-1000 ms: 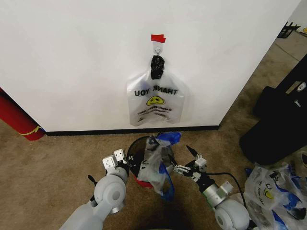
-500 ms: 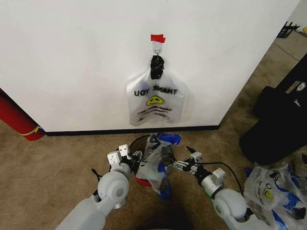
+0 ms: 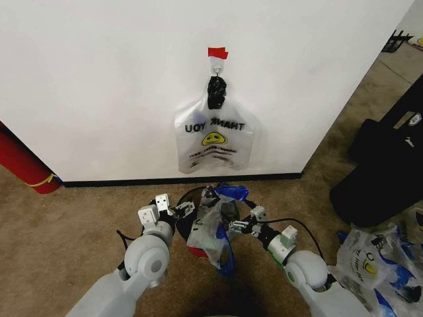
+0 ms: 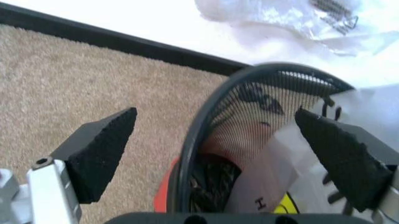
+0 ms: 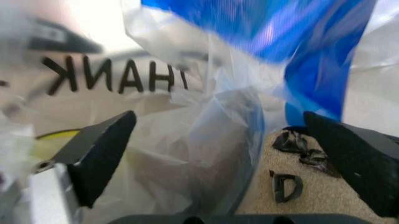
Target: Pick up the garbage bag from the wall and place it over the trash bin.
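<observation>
Garbage bag [image 3: 213, 228] drapes over the trash bin [image 3: 187, 200] by the wall [image 3: 99, 79], flanked by the left gripper [image 3: 180, 209] and right gripper [image 3: 239, 221], both spread wide.

Carpeted indoor room: white wall [image 3: 99, 79], black baseboard [image 3: 178, 179].

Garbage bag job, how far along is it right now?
Done: the garbage bag is off the wall and draped on the trash bin. In hand: left gripper and right gripper open beside it. Left: spreading it over the rim.
</observation>
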You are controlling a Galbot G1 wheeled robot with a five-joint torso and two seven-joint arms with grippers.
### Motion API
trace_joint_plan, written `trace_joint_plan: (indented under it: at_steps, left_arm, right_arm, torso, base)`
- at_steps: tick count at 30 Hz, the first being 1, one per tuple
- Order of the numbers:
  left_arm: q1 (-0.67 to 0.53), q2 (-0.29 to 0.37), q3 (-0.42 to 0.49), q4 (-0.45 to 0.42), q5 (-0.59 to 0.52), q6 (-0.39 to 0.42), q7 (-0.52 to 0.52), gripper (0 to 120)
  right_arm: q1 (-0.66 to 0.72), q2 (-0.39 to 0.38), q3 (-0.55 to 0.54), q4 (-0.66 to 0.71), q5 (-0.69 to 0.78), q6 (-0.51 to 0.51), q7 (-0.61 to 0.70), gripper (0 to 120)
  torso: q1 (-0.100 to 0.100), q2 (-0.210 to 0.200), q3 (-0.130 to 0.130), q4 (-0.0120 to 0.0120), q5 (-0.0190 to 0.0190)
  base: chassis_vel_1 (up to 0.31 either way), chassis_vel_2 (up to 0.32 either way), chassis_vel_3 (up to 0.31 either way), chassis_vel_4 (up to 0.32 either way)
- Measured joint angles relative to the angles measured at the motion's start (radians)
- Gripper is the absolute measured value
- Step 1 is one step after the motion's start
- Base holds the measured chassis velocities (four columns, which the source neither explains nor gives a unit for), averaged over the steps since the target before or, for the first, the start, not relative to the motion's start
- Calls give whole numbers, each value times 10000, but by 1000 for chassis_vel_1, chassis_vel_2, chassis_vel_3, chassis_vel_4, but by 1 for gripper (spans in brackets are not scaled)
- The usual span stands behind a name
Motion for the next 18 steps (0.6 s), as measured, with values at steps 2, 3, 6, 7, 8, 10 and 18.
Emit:
trace_joint_plan:
  at_steps: [2,3,6,7,8,10,18]
  left_arm:
    - [32,-13,7,-33,16,23,-4,100]
    - [41,-14,3,-52,18,48,-7,100]
    - [83,32,-78,-136,17,148,-22,100]
    - [83,32,-78,-136,17,148,-22,100]
    - [98,49,-108,-157,15,162,-24,100]
    - [118,56,-148,-168,14,177,-30,100]
    - [118,39,-153,-187,20,218,-45,100]
  right_arm:
    - [262,150,-156,-292,14,12,-85,86]
    - [369,217,-202,-404,10,11,-110,83]
    - [645,343,-272,-689,5,-124,-115,70]
    - [645,343,-272,-689,5,-124,-115,70]
    - [716,357,-279,-772,36,-216,-100,67]
    - [785,355,-279,-855,190,-416,-88,59]
    - [609,276,-230,-623,695,-1187,-52,30]
  torso:
    - [0,0,0,1,2]
    - [0,-1,0,1,2]
    - [0,0,0,1,2]
    - [0,0,0,1,2]
    - [0,0,0,1,3]
    - [0,0,-1,0,0]
    - [-1,1,-3,-3,-2]
  base:
    - [0,0,0,0]
    - [0,0,0,0]
    - [0,0,0,0]
    - [0,0,0,0]
    - [0,0,0,0]
    - [0,0,0,0]
    - [0,0,0,0]
